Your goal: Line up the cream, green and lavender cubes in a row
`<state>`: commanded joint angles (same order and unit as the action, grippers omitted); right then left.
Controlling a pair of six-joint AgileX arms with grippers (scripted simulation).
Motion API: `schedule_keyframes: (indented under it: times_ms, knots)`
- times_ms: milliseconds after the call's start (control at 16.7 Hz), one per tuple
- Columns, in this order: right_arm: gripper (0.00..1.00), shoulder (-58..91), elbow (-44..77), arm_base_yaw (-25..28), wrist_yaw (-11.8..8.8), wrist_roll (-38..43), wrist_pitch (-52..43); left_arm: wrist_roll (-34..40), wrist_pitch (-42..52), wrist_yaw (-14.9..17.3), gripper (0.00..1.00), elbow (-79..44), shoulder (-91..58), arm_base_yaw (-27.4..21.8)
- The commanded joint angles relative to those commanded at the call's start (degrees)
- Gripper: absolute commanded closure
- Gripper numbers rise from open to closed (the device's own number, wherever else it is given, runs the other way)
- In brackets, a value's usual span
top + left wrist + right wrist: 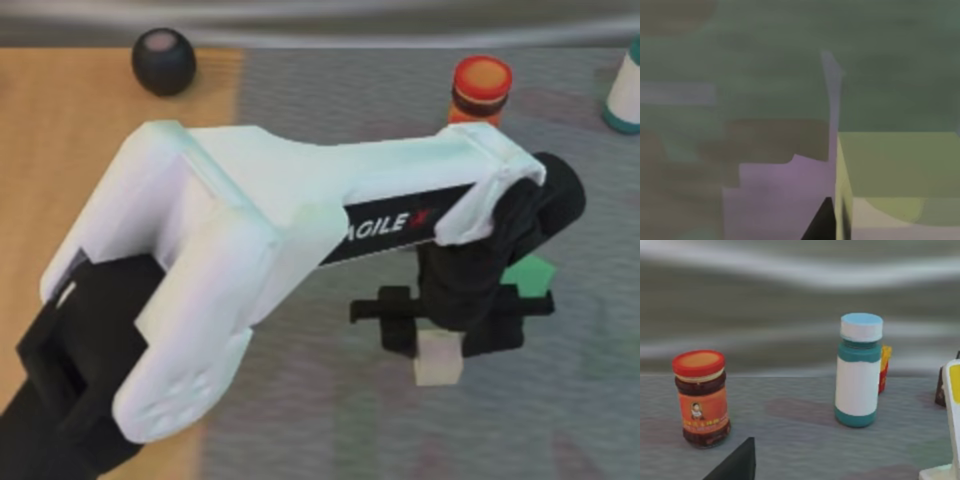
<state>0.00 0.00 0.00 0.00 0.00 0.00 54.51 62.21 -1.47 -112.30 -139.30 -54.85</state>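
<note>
Top view: my left arm [250, 250] reaches from the lower left corner across the table to right of centre, white shell with the AGILEX stripe facing up. Its wrist points straight down and the left gripper [440, 345] hangs over the cream cube [438, 358]. The cube's near half shows below the black crossbar, and the fingers show spread apart on either side of the cube. A corner of the green cube [530, 272] pokes out just beyond the wrist on the right. I cannot find the lavender cube from above (the arm covers much of the middle). A dark round ball [163, 61] sits far left at the back, on the tan wood part of the table [60, 170]; the rest of the surface is a grey mottled mat. A jar with a red lid [480, 88] stands at the back, and a white bottle [626, 90] with a teal base is at the far right edge.

Left wrist view: blurred. A pale yellow-green block [895, 165] fills one side and a lavender shape [780, 200] lies beside it; nothing more is readable.

Right wrist view: this one alone shows the jar [701, 397] label, the bottle [858, 370] with its pale blue cap, and a small red-and-yellow item [884, 367] behind the bottle. The tip of a black right gripper finger is visible at the bottom edge.
</note>
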Motion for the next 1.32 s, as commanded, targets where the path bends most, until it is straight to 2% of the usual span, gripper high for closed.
schedule_keyframes:
  times_ms: [180,240,780,1140,1320]
  knots:
    - [0.0,0.0,0.0,0.0,0.0,0.0,0.0,0.0,0.0,0.0,0.02,0.0,0.0,0.0]
    - [0.0,0.0,0.0,0.0,0.0,0.0,0.0,0.0,0.0,0.0,0.0,0.0,0.0,0.0]
    - [0.0,0.0,0.0,0.0,0.0,0.0,0.0,0.0,0.21,-0.01,0.0,-0.21,0.02,-0.04]
    - [0.0,0.0,0.0,0.0,0.0,0.0,0.0,0.46,11.5,0.01,0.0,-9.13,1.71,0.64]
    - [0.0,0.0,0.0,0.0,0.0,0.0,0.0,0.36,14.04,-0.03,0.0,-11.53,2.52,0.8]
